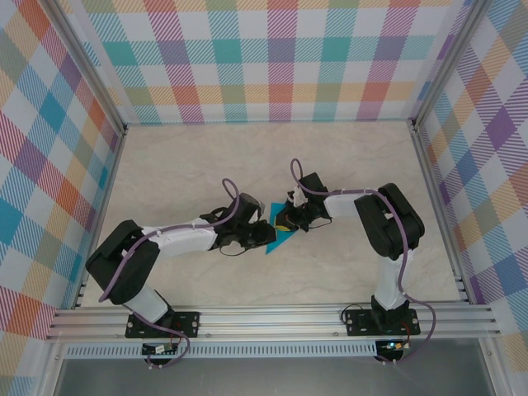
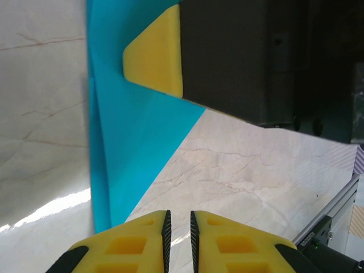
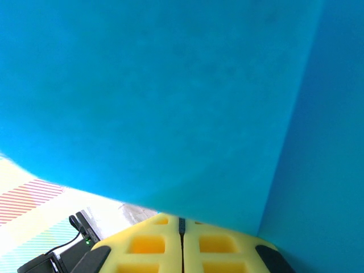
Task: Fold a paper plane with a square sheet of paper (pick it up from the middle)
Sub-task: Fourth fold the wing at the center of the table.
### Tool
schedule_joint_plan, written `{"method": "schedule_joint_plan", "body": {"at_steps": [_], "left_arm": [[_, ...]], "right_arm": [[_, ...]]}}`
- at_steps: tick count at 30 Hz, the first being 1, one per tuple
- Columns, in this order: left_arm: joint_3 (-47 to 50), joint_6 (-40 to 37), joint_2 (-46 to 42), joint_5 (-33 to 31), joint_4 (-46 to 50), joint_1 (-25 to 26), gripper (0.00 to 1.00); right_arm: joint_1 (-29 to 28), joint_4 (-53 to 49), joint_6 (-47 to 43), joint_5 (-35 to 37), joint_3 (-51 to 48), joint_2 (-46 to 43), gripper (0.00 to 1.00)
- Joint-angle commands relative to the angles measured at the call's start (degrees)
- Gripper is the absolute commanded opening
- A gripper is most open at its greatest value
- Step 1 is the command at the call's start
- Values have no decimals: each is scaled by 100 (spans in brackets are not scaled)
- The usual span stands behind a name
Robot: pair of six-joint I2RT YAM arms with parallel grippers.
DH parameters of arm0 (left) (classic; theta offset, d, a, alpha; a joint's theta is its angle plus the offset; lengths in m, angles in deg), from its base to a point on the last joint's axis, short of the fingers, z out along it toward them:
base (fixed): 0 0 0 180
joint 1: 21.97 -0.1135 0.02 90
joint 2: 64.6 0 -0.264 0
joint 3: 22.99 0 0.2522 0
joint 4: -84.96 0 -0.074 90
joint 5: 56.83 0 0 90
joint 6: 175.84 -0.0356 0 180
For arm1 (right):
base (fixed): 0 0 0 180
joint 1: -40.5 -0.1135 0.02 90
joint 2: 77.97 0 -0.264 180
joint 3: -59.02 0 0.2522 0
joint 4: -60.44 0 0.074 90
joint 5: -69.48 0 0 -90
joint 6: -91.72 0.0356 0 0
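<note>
The square sheet of paper (image 1: 279,241) is teal-blue and folded to a pointed shape, lying on the table between my two grippers. In the left wrist view the paper (image 2: 131,125) narrows to a point beside my left gripper (image 2: 178,219), whose jaws stand a narrow gap apart with only table between them. A yellow finger (image 2: 156,57) of the right gripper rests on the paper's top. My right gripper (image 3: 182,219) is shut, and its tips are hidden behind the broad blue paper (image 3: 170,96). From above, the left gripper (image 1: 266,235) and right gripper (image 1: 287,223) nearly touch.
The marble-patterned table (image 1: 247,165) is walled by plaid panels on three sides. An aluminium rail (image 1: 272,318) with both arm bases runs along the near edge. Open table lies beyond the grippers.
</note>
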Motion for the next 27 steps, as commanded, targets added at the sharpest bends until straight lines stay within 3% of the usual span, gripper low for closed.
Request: {"method": "schedule_joint_plan", "body": {"at_steps": [1, 14, 27], "left_arm": [[-74, 83, 339, 291, -270, 106, 18], [268, 59, 574, -102, 319, 172, 16], [837, 331, 392, -162, 144, 167, 15]], "right_arm": [[35, -519, -36, 743, -228, 337, 6], [38, -516, -57, 736, -228, 403, 6], [36, -519, -65, 716, -211, 442, 6]]}}
